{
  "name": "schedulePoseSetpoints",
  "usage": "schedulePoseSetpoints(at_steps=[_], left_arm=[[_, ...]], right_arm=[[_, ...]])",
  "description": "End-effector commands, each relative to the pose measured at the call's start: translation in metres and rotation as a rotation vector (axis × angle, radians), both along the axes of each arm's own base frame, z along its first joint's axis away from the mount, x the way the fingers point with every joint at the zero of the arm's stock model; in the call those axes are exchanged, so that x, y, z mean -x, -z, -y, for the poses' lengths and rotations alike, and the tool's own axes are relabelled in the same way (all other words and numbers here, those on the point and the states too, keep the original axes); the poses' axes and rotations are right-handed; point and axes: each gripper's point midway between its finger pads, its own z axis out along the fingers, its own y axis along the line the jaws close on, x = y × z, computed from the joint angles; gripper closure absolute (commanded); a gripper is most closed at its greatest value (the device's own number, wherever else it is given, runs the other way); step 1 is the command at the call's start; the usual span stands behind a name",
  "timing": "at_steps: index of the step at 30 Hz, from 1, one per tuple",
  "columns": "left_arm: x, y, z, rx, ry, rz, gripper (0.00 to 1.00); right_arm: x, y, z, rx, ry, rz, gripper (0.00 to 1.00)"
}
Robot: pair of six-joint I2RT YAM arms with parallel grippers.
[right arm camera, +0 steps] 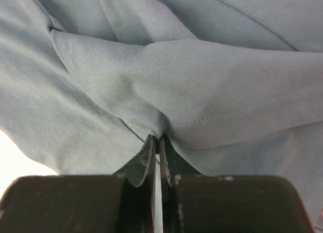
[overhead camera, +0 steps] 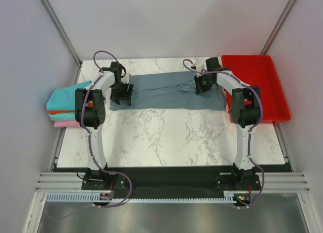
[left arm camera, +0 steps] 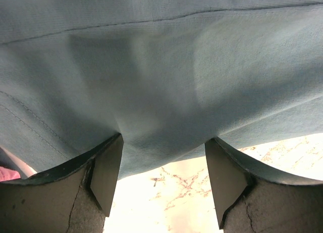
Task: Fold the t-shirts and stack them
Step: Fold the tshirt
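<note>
1. While the overhead view lays out the whole scene, it hides the grips. The grey-blue shirt [overhead camera: 166,92] lies spread across the far part of the counter [overhead camera: 166,142]. The left hand [overhead camera: 122,96] is low at its left end and the right hand [overhead camera: 201,85] is low towards its right end. A folded teal shirt [overhead camera: 63,97], orange shirt [overhead camera: 59,112] and pink shirt [overhead camera: 63,124] sit stacked at the counter's left edge, and a red tray [overhead camera: 252,71] stands on the right. From here I cannot tell whether either hand is closed.
2. The left wrist view settles one of them. The left hand [left arm camera: 164,142] is spread wide and pinches nothing. The grey-blue shirt [left arm camera: 161,66] has its edge draped between the fingers [left arm camera: 106,172], with bare counter [left arm camera: 171,192] below. Stitched seams show here, and they are probably the firmest place to take hold.
3. The right wrist view settles the other. The right hand [right arm camera: 157,142] is pressed together on a gathered ridge of the grey-blue shirt [right arm camera: 202,81], and creases fan out from the pinch. The cloth looks light and limp and is likely to sag between holds, so a doubled fold or hem should hold better than a single layer.
</note>
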Motion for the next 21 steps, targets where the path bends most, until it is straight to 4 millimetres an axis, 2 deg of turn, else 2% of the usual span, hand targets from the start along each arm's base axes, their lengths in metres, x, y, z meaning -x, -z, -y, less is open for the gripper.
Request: schedulePoseSetpoints(at_steps=[1, 11, 12, 14, 15, 16, 17, 19, 21], left_arm=[[-0.011, 0.005, 0.002, 0.029, -0.027, 0.018, 0.27], [-0.009, 0.008, 0.003, 0.031, -0.028, 0.011, 0.27], [-0.009, 0.008, 0.004, 0.033, -0.028, 0.012, 0.27], [-0.009, 0.007, 0.003, 0.035, -0.031, 0.013, 0.27], [-0.009, 0.007, 0.004, 0.034, -0.028, 0.014, 0.27], [-0.007, 0.008, 0.003, 0.033, -0.030, 0.008, 0.27], [-0.007, 0.008, 0.003, 0.031, -0.027, 0.008, 0.27], [-0.005, 0.009, 0.003, 0.028, -0.028, 0.002, 0.27], [-0.006, 0.006, 0.003, 0.028, -0.027, 0.010, 0.26]], right_arm=[[-0.028, -0.055, -0.006, -0.019, 0.009, 0.162, 0.94], [-0.051, -0.100, -0.006, -0.018, 0.021, 0.282, 0.95], [-0.054, -0.097, -0.006, -0.018, 0.023, 0.282, 0.95], [-0.068, -0.105, -0.009, -0.029, 0.031, 0.314, 0.95], [-0.073, -0.093, -0.011, -0.031, 0.035, 0.297, 0.96], [-0.083, -0.101, -0.016, -0.040, 0.035, 0.327, 0.96], [-0.089, -0.087, -0.019, -0.028, 0.037, 0.316, 0.96], [-0.100, -0.093, -0.031, -0.032, 0.027, 0.351, 0.95], [-0.106, -0.085, -0.039, -0.022, 0.034, 0.357, 0.70]])
